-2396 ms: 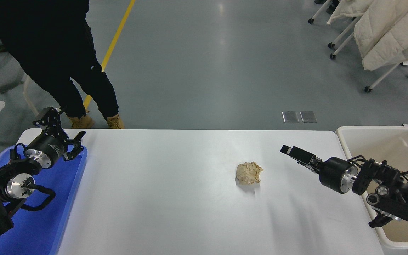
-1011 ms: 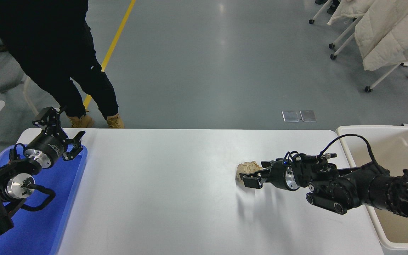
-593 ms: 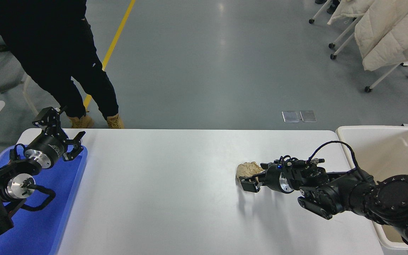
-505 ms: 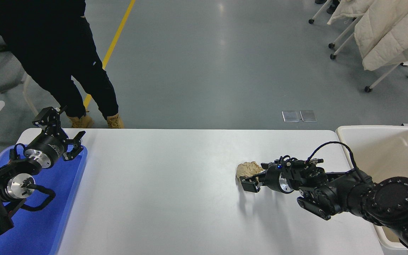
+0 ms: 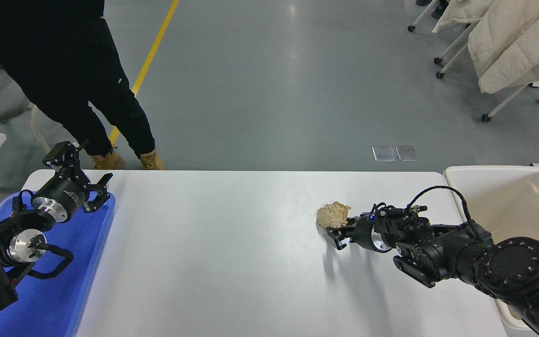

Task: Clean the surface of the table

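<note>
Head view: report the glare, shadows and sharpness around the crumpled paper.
Head view: soft glare streaks the table surface left of the crumpled paper ball; faint shadows fall toward the camera beneath the right gripper, shut on the ball; the floor shows light reflections; the picture is sharp throughout, the left gripper parked over the blue tray.

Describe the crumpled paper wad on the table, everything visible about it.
The crumpled paper wad is a small tan, brownish ball with creased, irregular folds, looking like scrunched paper. It sits right of centre on the white table surface, casting a faint shadow beneath. The right pincer reaches in from the right and grips its near, lower right side, fingers closed against it. Whether it rests on the table or is slightly lifted cannot be told. Nothing else touches it.
</note>
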